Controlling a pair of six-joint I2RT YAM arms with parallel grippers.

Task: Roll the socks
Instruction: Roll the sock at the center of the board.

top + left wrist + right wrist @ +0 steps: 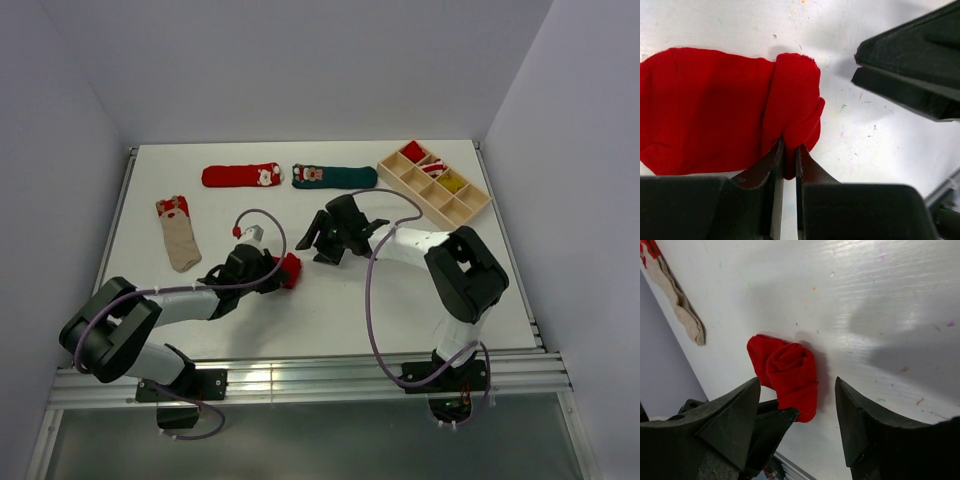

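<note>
A red sock [290, 270], partly rolled, lies near the table's middle. In the left wrist view the roll [796, 95] sits at the right end of the flat red part [705, 105]. My left gripper [790, 152] is shut on the lower edge of that roll. My right gripper [312, 248] hovers just right of the roll, open and holding nothing. The right wrist view shows the spiral end of the red sock [792, 371] ahead of the spread jaws of the right gripper [797, 383]. Three flat socks lie further back: red [242, 176], dark green [333, 176] and beige [180, 235].
A wooden compartment tray [467, 208] stands at the back right with red, white-striped and yellow items in it. The beige sock [682, 310] shows at the upper left of the right wrist view. White walls enclose the table on three sides.
</note>
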